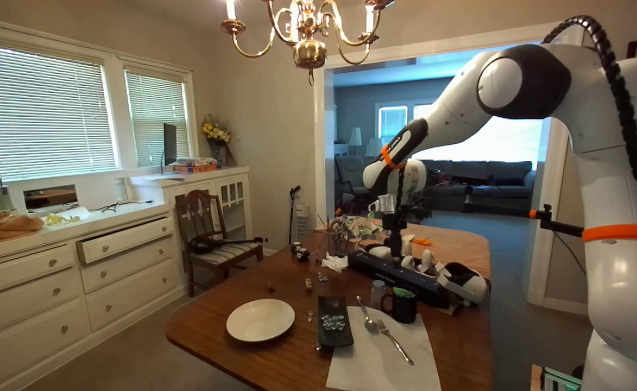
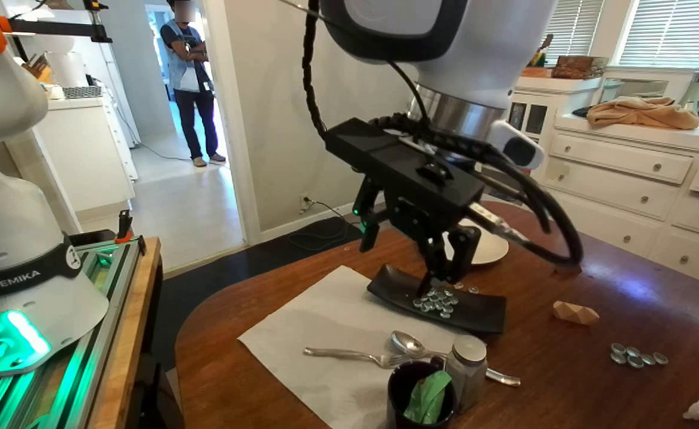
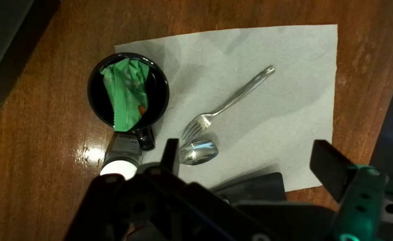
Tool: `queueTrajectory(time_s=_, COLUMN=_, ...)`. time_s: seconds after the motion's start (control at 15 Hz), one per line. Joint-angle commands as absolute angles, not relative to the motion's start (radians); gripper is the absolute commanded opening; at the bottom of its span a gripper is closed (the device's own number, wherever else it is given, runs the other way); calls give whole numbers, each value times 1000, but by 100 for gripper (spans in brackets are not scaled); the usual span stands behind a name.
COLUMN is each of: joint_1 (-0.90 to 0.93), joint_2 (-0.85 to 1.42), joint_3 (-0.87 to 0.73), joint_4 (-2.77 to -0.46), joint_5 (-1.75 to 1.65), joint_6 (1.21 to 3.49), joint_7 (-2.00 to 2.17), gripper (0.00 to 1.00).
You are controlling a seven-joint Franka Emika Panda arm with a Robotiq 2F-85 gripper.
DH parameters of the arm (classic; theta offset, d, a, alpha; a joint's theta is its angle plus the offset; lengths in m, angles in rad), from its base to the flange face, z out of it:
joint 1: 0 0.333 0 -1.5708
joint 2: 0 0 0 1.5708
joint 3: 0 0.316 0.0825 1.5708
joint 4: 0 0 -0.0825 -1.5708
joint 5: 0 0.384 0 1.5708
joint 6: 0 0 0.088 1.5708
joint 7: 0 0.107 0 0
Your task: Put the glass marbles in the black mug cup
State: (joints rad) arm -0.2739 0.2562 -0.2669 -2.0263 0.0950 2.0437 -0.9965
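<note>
while claw hangs spread, black mug stands axis upright, handle pointing to wrist view's lower edge.

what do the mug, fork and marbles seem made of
Mug: probably glazed ceramic, glossy black with rim highlights. Fork: polished metal, likely steel, silvery with bright glints. Marbles: likely glass, clear and shiny, though plastic could look similar.

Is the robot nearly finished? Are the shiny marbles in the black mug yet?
Done: nothing I can see. All the glass marbles in sight lie outside the black mug, though a green packet in it hides part of the inside.
In hand: nothing; the gripper is open and grips nothing.
Left: probably those on the black tray and the loose ones on the table.
</note>
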Motion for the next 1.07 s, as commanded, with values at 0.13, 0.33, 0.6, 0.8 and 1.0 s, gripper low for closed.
queueTrajectory(time_s=0.13, joint_1=-365, joint_2=407, joint_3=-230, joint_4=-1886, joint_5=81, joint_6=2038, joint_7=-1121, gripper=100)
queueTrajectory(time_s=0.33, joint_1=-399, joint_2=451, joint_3=-227, joint_4=-1858, joint_5=78, joint_6=2034, joint_7=-1129, gripper=100)
queueTrajectory(time_s=0.6, joint_1=-429, joint_2=486, joint_3=-227, joint_4=-1853, joint_5=77, joint_6=2038, joint_7=-1110, gripper=98)
queueTrajectory(time_s=0.8, joint_1=-441, joint_2=512, joint_3=-227, joint_4=-1853, joint_5=84, joint_6=2054, joint_7=-1076, gripper=95)
queueTrajectory(time_s=1.0, joint_1=-446, joint_2=539, joint_3=-222, joint_4=-1840, joint_5=93, joint_6=2076, joint_7=-1032, gripper=94)
